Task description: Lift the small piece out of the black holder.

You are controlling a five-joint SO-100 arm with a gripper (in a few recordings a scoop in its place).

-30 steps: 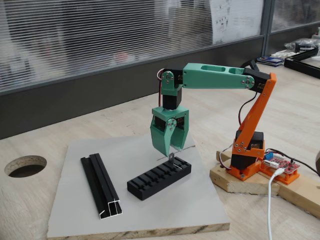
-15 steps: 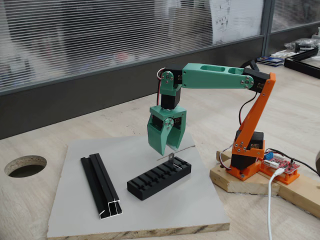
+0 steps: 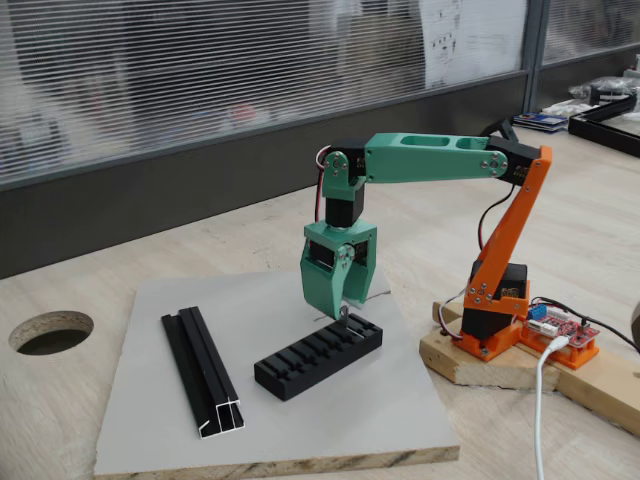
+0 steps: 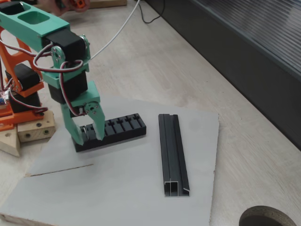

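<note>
- The green jaws (image 3: 342, 308) point straight down over the right end of the black holder (image 3: 318, 356), seen in both fixed views; in the other fixed view the jaws (image 4: 89, 135) stand at the holder's (image 4: 117, 129) left end.
- The jaws are parted by a narrow gap, one finger on each side of the holder's end slot; the tips reach down to the holder's top and look to touch or nearly touch it.
- The small piece (image 3: 343, 318) stands upright in that end slot, its grey top poking up into the gap between the two tips.
- Whether the fingers press on the piece cannot be told; a sliver of space shows beside it, so the grip looks not yet clenched.
- The holder lies flat on a grey board (image 3: 160, 420) that rests on the wooden desk (image 3: 60, 400).
- A longer black rail (image 3: 203, 370) lies on the same board, well apart from the holder, to its left in this view.
- A thin grey line (image 4: 59, 170) marks the board near the arm's side.
</note>
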